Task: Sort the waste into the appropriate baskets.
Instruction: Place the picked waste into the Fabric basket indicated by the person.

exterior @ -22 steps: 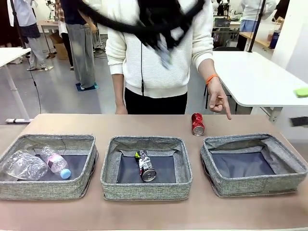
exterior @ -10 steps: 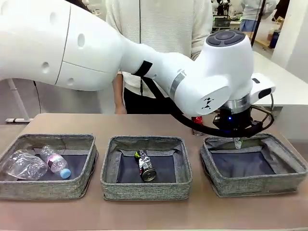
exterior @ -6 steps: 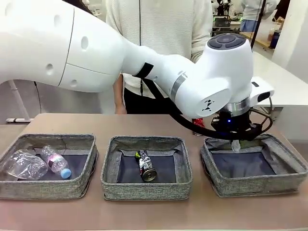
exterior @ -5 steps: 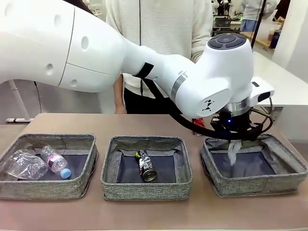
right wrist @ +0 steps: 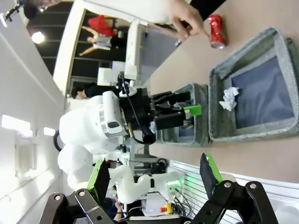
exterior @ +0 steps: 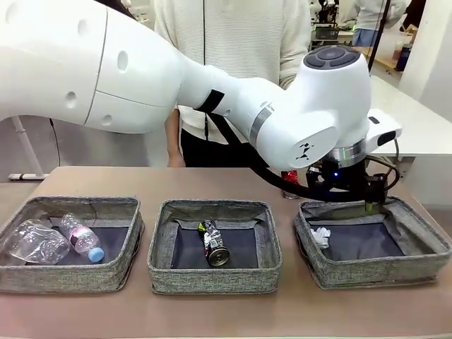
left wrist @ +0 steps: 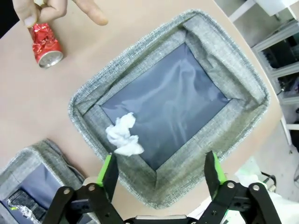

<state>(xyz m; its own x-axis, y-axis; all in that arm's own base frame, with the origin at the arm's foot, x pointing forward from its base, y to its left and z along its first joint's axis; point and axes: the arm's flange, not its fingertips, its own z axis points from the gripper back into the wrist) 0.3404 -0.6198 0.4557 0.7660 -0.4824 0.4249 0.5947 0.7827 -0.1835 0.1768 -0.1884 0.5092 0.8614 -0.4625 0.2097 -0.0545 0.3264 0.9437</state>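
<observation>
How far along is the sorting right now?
Done: two clear bottles in the left basket, black-silver can in the middle basket, paper wad in the right basket. In hand: nothing; the left gripper hangs open above it. Left: the red can on the table by the person's hand.

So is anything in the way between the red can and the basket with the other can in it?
Nothing visible blocks it. The red can lies on its side on bare table beyond the baskets, with a person's hand at its far end. The middle basket holding the black-silver can is open-topped.
</observation>
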